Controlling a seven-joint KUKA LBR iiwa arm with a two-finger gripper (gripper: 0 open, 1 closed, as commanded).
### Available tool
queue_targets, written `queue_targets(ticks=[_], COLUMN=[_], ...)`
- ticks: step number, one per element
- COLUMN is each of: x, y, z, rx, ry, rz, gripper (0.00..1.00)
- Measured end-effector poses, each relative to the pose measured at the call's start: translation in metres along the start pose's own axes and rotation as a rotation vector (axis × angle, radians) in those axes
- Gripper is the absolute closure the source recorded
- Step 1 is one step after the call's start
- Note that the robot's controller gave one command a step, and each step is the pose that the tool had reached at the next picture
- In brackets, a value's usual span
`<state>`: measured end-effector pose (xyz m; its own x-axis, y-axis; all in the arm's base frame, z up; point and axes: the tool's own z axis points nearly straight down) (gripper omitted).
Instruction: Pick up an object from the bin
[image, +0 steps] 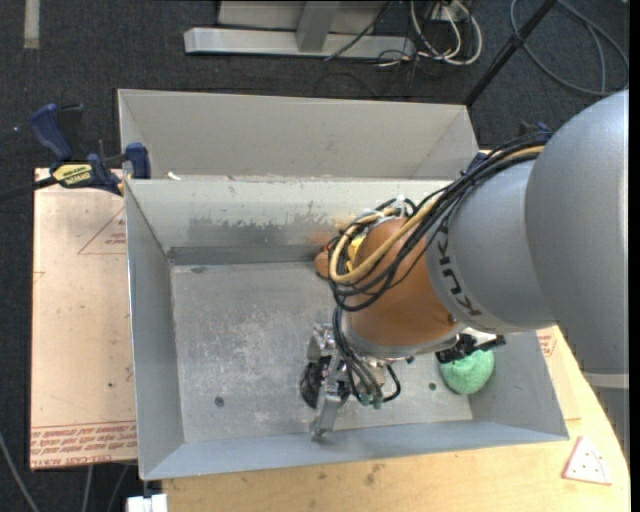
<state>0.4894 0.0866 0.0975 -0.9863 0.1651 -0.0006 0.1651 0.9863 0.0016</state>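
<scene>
The gripper (325, 405) is set low at the front wall of the bin (450, 441). Jaw state cannot be told; a catch should be confirmed before lifting.

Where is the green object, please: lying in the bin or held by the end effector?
In the bin: the green object lies on the floor, apart from the end effector.

Arm (560, 230) reaches in from the right over the bin (150, 330). Its gripper (333, 392) is down near the front wall, about midway along. One small lump (468, 372) lies on the floor right of the gripper, apart from it, partly under the arm, near the right wall.
</scene>
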Motion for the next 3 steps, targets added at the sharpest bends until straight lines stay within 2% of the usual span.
queue_targets(ticks=[1,2,3], x=[-0.0508,-0.0508,-0.0508], y=[-0.0645,-0.0646,-0.0646], z=[0.0184,0.0185,0.0185], rx=[0.0,0.0,0.0], ry=[-0.001,-0.001,-0.001], rz=[-0.374,-0.374,-0.374], gripper=[1.0,0.0,0.0])
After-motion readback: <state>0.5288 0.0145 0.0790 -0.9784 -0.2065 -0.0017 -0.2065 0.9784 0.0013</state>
